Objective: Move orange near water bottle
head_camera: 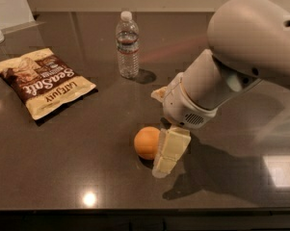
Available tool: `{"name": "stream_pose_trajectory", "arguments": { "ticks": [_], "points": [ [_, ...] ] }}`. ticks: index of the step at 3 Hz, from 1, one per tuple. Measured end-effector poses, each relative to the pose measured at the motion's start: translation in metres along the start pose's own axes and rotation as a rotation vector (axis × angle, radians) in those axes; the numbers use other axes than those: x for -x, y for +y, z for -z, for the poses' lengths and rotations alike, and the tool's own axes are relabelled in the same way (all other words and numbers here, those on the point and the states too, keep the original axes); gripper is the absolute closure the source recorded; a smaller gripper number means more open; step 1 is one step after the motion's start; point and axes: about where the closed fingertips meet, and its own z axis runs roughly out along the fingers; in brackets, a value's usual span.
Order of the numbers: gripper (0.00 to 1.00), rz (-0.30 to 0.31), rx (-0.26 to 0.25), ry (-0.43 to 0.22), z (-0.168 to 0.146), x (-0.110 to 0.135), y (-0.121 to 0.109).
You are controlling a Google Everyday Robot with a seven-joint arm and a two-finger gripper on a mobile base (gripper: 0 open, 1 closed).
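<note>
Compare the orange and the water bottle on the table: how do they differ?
The orange is round, opaque and matte; the water bottle is tall, clear and ribbed, with a white cap. The orange lies near the table's front edge; the water bottle stands upright farther back. The claw sits close beside the orange, while the water bottle stands well apart from it. Both rest on the same dark table.
</note>
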Motion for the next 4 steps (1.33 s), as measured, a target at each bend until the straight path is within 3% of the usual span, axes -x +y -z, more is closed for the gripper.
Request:
{"name": "stream_pose_trajectory", "arguments": {
  "ticks": [1,4],
  "points": [
    [0.03,0.012,0.015,0.005,-0.007,0.003,0.007],
    [0.67,-0.014,0.021,-0.003,0.0,0.001,0.006]
  ]
}}
